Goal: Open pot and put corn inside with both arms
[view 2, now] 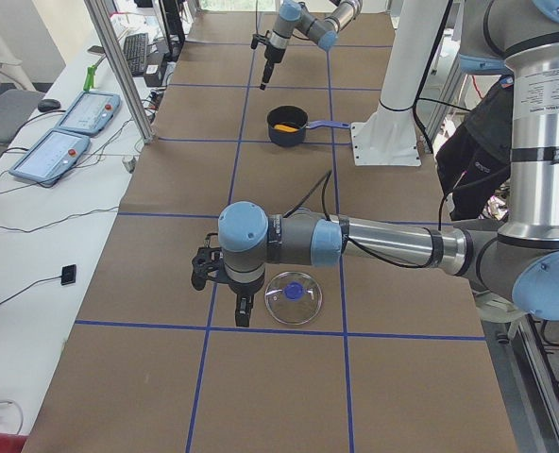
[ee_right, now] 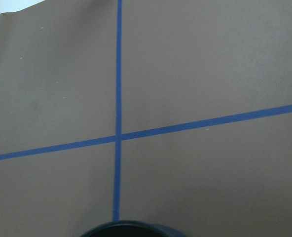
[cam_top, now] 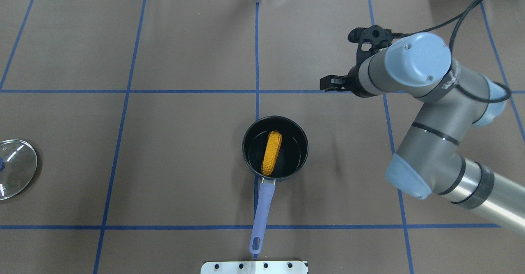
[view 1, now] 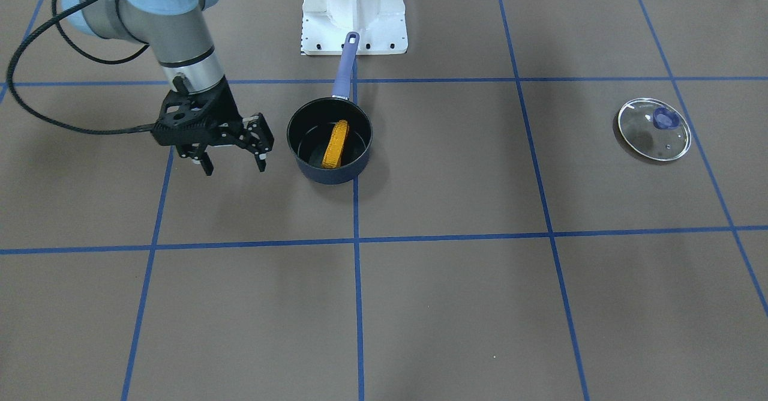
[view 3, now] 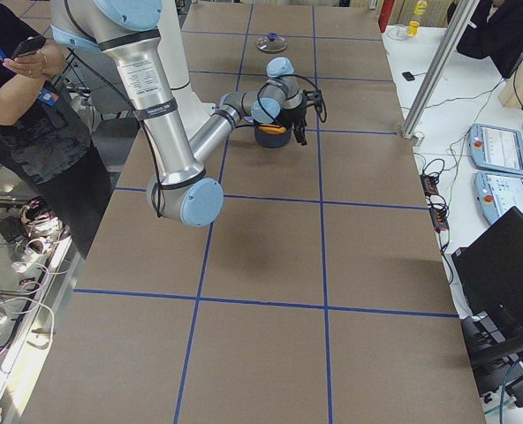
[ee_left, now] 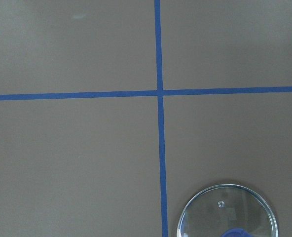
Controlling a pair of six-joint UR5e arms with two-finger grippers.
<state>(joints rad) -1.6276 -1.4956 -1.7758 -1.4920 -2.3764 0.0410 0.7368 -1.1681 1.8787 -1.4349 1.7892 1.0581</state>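
Note:
The dark navy pot [view 1: 330, 174] stands open near the robot's base, its purple-blue handle [view 1: 344, 68] pointing at the base. The yellow-orange corn [view 1: 335, 144] lies inside it, leaning on the wall; it also shows in the overhead view [cam_top: 272, 153]. My right gripper [view 1: 235, 168] is open and empty, hovering beside the pot with a clear gap, fingers pointing down. My left gripper [view 2: 243, 310] hangs just beside the glass lid [view 2: 294, 297]; I cannot tell whether it is open or shut.
The round glass lid with a blue knob [view 1: 654, 129] lies flat on the brown table far from the pot, on my left side. The white base block [view 1: 354, 11] stands behind the pot handle. Blue tape lines cross the table.

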